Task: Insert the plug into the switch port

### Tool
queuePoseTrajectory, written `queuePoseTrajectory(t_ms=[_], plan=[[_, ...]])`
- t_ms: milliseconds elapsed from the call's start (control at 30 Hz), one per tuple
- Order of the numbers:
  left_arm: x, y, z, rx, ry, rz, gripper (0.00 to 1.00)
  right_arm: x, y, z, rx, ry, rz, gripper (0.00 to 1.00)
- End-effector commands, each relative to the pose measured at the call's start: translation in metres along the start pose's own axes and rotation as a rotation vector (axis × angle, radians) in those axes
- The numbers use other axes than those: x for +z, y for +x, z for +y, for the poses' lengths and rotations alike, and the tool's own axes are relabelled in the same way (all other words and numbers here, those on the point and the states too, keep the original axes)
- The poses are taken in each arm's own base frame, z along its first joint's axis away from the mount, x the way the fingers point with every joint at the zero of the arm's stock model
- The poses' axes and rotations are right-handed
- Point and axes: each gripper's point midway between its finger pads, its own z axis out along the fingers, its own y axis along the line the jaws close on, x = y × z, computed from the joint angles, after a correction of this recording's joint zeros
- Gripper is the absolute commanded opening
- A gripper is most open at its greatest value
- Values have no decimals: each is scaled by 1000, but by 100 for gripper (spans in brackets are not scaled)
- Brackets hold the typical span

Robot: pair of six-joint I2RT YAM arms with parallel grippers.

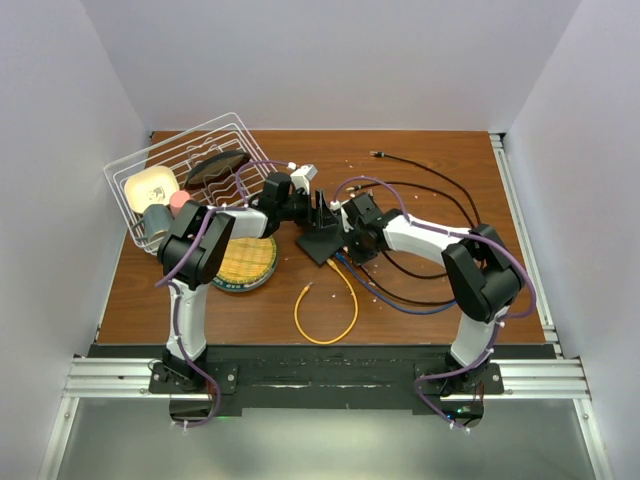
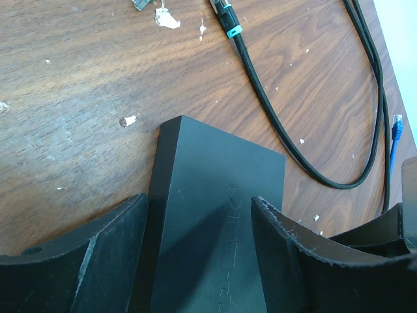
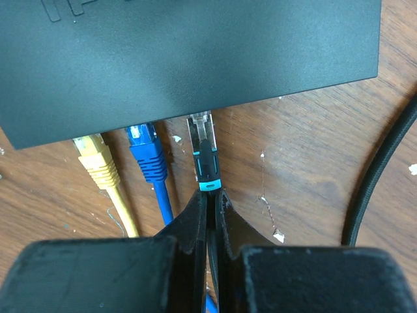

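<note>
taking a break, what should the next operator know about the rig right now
Left gripper: fingers on either side of the switch; whether it is clamped firmly cannot be told.
Right gripper: shut on the rear of the plug.
Done: plug lined up, its tip at the switch's port edge, next to the blue plug and yellow plug, both already in.
Left: push the plug fully home, then release.

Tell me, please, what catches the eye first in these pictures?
In the right wrist view, the right gripper pinches a black plug from behind, its tip at the switch, beside the blue plug and yellow plug. The left gripper straddles the switch's far end.
</note>
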Motion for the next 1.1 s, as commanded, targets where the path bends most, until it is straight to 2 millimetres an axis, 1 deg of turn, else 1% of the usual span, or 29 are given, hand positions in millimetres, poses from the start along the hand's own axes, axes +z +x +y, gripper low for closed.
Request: queuePoseTrajectory(t_ms=[0,200,433,667,833,967,1067], plan=[[2,-4,-9,-6,48,2,69,3,-12,-9,8,72,-15,0],[2,-3,-11,-11,56,5,69,1,-17,2,-6,45,-31,0],[1,-2,-16,-22,73,5,69,-2,-29,19,-27,3,-67,0],[1,0,-18,-41,87,2,69,-8,-40,31,-42,-5,-103,0],[1,3,-17,-46,88,5,69,-12,-49,31,-34,5,-134,0],[0,5,-19,-46,99,10,68,-9,-56,23,-18,56,-151,0],[-2,7,-19,-46,96,11,68,-7,-60,21,-4,76,-152,0]])
